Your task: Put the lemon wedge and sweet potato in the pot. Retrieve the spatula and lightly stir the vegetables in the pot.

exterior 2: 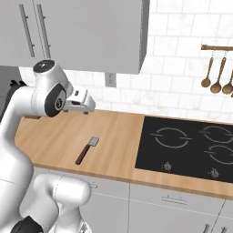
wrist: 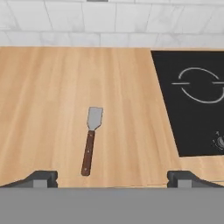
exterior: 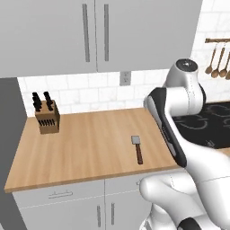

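Left base view: my spatula point(exterior: 137, 148) lies on the counter point(exterior: 81, 143). Right base view: cooktop point(exterior 2: 191, 145) bare. Hand view: pincer point(wrist: 112, 178) spread wide, empty; spatula just ahead, slightly left. Retrieval and stirring remain, I judge.

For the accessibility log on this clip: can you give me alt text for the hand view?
A spatula lies flat on a wooden counter, grey blade toward the tiled wall, brown handle toward the camera. The open gripper hovers above it, fingertips spread wide at the bottom. A black cooktop sits to the right.
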### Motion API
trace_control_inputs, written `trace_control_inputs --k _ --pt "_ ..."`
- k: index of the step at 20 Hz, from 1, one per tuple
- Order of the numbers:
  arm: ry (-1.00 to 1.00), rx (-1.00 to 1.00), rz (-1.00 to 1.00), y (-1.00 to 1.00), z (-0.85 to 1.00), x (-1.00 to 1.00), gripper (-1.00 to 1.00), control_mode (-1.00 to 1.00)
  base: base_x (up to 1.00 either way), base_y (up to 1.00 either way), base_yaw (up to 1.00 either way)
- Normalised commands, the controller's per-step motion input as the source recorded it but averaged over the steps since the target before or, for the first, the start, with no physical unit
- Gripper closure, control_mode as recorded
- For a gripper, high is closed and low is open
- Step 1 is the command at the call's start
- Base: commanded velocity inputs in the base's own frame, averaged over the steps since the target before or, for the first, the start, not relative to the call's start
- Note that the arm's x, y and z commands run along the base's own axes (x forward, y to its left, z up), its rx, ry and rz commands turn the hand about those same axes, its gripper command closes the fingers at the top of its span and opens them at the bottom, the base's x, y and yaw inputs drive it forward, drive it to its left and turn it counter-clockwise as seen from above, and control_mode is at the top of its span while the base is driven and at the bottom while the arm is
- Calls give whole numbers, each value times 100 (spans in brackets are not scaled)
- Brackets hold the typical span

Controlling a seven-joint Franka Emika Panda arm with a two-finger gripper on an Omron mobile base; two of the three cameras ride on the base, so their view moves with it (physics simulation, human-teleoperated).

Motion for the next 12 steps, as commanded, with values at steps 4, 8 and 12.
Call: trace_control_inputs --k 4,8,12 --pt "35 8 0 2 -99 0 -100 -100 0 0 0" --pt "38 8 0 19 -100 0 -100 -100 0 0 0" --pt "10 1 0 44 -91 0 -100 -100 0 0 0"
